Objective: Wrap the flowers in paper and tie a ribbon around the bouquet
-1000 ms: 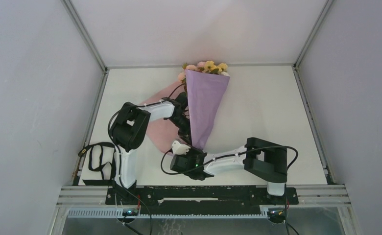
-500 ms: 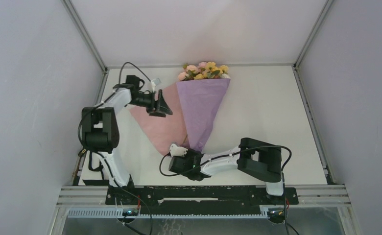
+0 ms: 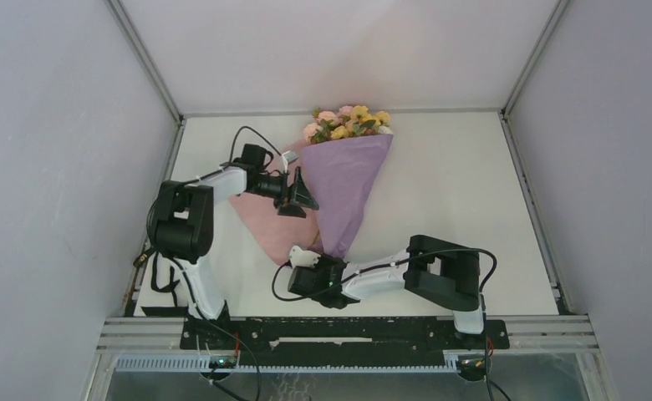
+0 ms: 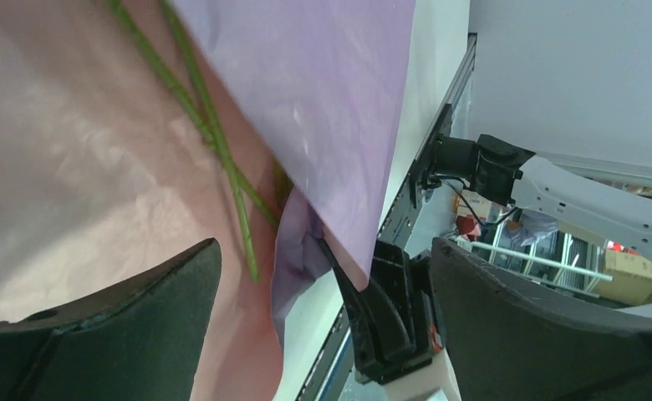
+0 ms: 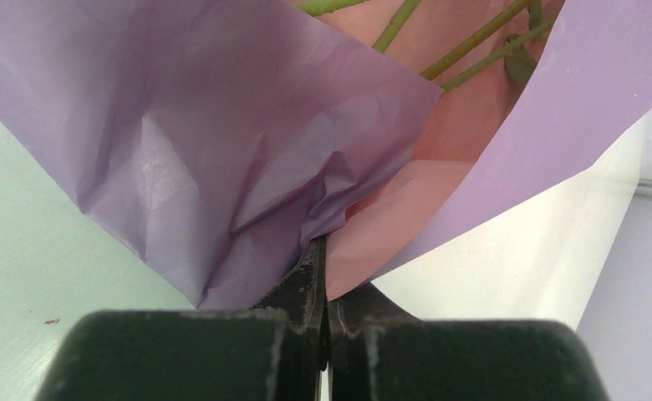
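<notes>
The paper [image 3: 352, 188] lay on the surface [image 3: 465, 192] at centre frame in the top view, tapering from a wide mouth near the upper edge down to a point at lower centre. One flap was folded over, purple side up. The other lay flat to its left, pinkish side up. The flowers [image 3: 348, 119] projected from the mouth at upper centre, blooms toward the top of the frame. The stems [image 4: 222, 159] showed in the left wrist view, lying on the pinkish flap and running under the edge of the purple fold.

The left gripper [image 3: 300, 199] was spread wide and held nothing. It was positioned over the pinkish flap, just beside the fold's edge (contact with the paper could not be determined).

The right gripper [image 3: 323, 255] sat at lower centre, clamped on the paper's crumpled bottom tip. The right wrist view confirmed purple paper pinched between the fingers [image 5: 302, 288], which were pressed together.
</notes>
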Tool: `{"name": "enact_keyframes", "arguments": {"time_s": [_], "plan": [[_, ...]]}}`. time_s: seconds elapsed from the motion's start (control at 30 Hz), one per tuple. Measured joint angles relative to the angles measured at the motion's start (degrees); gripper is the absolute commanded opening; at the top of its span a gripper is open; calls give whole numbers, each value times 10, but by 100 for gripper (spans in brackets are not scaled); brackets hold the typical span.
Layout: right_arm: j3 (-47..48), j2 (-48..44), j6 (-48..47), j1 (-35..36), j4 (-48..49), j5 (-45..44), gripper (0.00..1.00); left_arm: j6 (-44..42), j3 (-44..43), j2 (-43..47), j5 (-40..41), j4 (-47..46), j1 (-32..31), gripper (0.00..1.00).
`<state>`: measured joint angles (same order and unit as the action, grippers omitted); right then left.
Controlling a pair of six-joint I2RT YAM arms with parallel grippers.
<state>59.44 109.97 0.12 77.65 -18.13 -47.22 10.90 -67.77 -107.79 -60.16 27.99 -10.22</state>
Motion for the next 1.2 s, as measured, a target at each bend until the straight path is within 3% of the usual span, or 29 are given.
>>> {"name": "enact_keyframes", "arguments": {"time_s": [0.1,0.27,0.33,0.37,0.47,0.63,0.77,1.0,1.2], "plan": [[0,0,0,0,0,0,0,40,-1,-21,4,-48,-27,85],[0,0,0,0,0,0,0,97,-11,-53,10,-98,-47,33],[0,0,0,0,-1,-1,0,111,-14,-57,11,-108,-48,6],[0,0,0,0,-1,-1,0,116,-15,-57,10,-110,-48,1],[0,0,0,1,-1,-1,2,122,-18,-57,10,-114,-48,0],[0,0,0,5,-12,-3,26,105,-21,-57,15,-84,-43,0],[3,-5,-3,15,-36,-5,36,93,-21,-59,31,-59,-21,0],[-5,-61,-2,30,-75,52,44,66,-19,-100,57,-25,7,0],[-37,-190,-6,38,-91,144,47,50,-19,-104,61,-21,6,0]]}}
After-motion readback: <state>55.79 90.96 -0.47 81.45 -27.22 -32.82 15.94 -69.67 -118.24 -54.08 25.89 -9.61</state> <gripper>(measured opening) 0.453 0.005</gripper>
